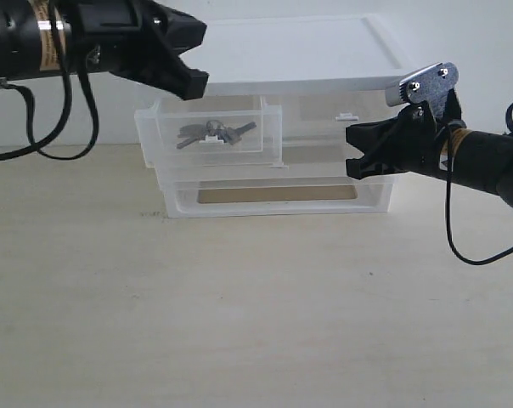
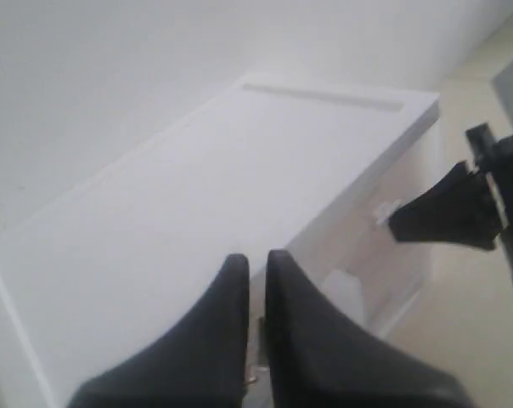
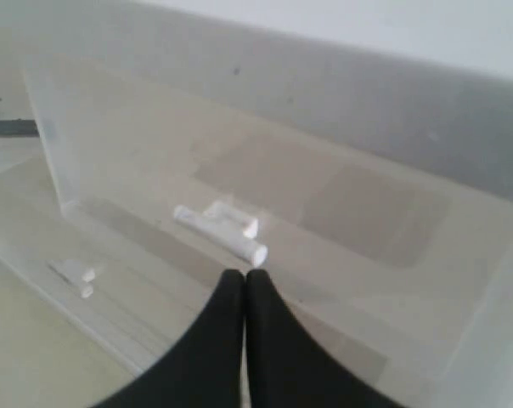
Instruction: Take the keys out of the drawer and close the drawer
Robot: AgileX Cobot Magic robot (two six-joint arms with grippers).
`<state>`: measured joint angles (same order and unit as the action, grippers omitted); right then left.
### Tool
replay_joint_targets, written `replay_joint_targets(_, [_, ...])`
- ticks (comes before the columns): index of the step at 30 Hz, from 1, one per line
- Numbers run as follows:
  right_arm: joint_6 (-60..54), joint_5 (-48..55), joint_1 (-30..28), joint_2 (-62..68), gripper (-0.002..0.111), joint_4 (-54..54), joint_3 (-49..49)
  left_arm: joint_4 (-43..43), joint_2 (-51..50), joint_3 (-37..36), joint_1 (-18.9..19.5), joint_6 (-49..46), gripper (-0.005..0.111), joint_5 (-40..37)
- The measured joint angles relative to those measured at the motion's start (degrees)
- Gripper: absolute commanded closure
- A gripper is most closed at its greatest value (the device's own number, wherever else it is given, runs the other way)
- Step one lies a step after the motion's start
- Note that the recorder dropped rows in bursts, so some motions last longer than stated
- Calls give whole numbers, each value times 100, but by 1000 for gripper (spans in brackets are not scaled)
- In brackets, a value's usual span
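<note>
The drawer, the left one of the unit's upper pair, stands pulled out. The keys lie inside it behind the translucent front, with the small white tab handle before them. My left gripper hovers above the drawer's back, over the unit's white top. It is shut and holds nothing. My right gripper is at the front of the right-hand drawer, also shut and empty. Its tips sit just short of that drawer's white tab.
The drawer unit stands against the back wall, with a full-width drawer at its bottom holding something flat and brown. The beige tabletop spreads out in front. My right gripper also shows in the left wrist view.
</note>
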<state>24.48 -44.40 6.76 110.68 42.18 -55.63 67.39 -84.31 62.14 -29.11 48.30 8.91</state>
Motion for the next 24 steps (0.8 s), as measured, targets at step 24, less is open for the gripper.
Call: replay_joint_targets(24, [42,4,0,0,108,0,-10,2744,-452,770,424,6385,102,2900])
